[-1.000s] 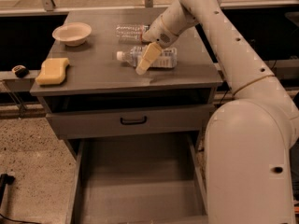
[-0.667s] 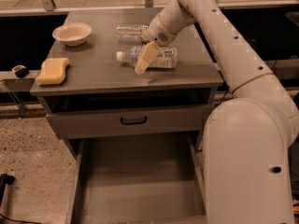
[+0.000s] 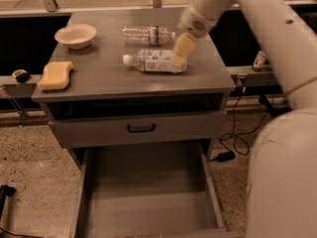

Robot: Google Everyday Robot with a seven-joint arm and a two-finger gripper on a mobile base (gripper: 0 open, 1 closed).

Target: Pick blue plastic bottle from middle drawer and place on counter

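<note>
The blue plastic bottle (image 3: 154,62) lies on its side on the counter (image 3: 99,78), white cap pointing left, pale label facing up. My gripper (image 3: 182,52) is at the bottle's right, bottom end, just above it and reaching down from the upper right. Whether it touches the bottle I cannot tell. The middle drawer (image 3: 148,197) stands pulled open below, and its flat grey floor holds nothing.
A second clear bottle (image 3: 148,34) with a dark red-and-blue band lies behind the first. A white bowl (image 3: 75,35) and a yellow sponge (image 3: 55,75) sit on the counter's left. A shut drawer front with a black handle (image 3: 141,128) is above the open drawer. My arm fills the right side.
My gripper has moved right and slightly back, from over the bottle's middle to its bottom end. The bottle has stayed in place on the counter.
</note>
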